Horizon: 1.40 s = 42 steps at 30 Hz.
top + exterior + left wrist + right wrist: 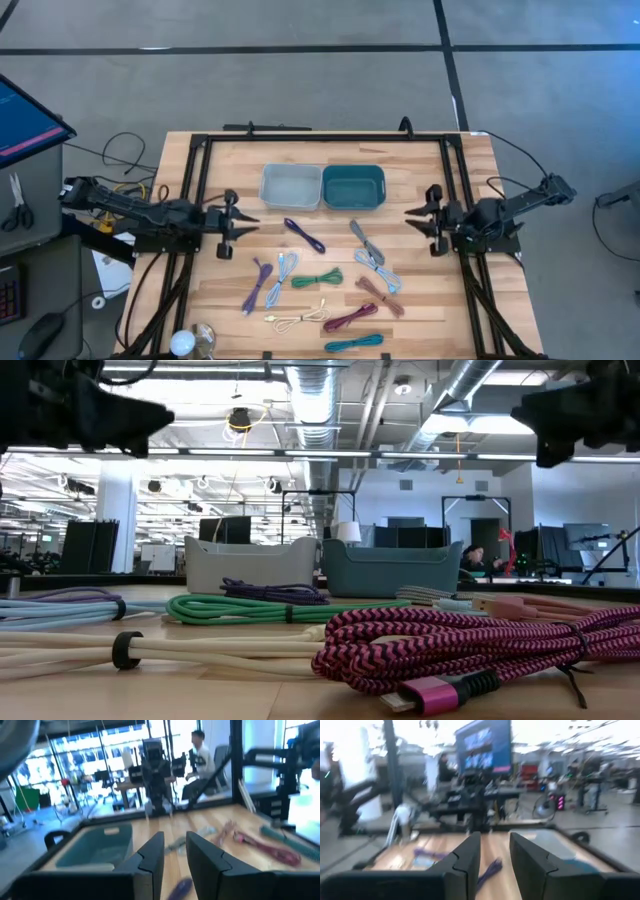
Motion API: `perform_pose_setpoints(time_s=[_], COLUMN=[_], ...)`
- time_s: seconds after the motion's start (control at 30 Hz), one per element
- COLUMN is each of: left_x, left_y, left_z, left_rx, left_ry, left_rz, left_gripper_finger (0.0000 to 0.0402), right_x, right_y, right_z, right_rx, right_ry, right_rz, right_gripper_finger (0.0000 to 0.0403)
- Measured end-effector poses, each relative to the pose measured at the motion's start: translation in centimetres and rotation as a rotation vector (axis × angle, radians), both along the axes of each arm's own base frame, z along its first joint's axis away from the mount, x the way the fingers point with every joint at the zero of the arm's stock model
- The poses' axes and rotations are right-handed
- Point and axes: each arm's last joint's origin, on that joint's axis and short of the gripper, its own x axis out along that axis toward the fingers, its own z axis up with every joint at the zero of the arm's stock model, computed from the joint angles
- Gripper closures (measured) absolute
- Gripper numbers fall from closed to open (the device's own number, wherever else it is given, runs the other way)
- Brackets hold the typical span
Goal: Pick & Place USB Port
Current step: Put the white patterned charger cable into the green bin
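Cables (320,285) mid-table, between left hand (247,222) and right hand (411,213), both narrowly parted, empty

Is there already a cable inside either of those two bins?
No, in the high view the grey bin and teal bin hold nothing; the cables lie on the table.

Left tool (175,857) fingers parted and empty, teal bin (97,847), magenta cable (265,847), seated person (200,757) beyond
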Motion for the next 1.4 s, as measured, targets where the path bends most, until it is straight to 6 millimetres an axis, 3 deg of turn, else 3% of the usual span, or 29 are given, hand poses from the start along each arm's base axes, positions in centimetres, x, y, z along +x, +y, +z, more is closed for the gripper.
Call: perform_pose_setpoints(time_s=[0.3,0.57,0.9,1.4], left_x=[0.0,0.0,0.0,0.2], left_y=[0.1,0.1,0.1,0.3], left_z=[0.2,0.2,0.2,-0.2], left_rx=[-0.014,-0.024,-0.087,-0.098], left_ry=[-0.014,-0.015,-0.012,0.021], left_rz=[0.040,0.037,0.018,0.101], left_gripper_finger=[0.0320,0.0320,0.0320,0.0320], right_x=[0.0,0.0,-0.4,-0.1], right_y=[-0.6,-0.8,-0.9,-0.8], right_z=[0.6,0.8,2.9,1.7], right_rx=[-0.070,-0.016,0.010,0.020], right_ry=[-0.052,-0.082,-0.150,-0.020], right_rz=[-0.073,-0.082,-0.082,-0.065], right_gripper_finger=[0.0305,0.0305,0.0305,0.0305])
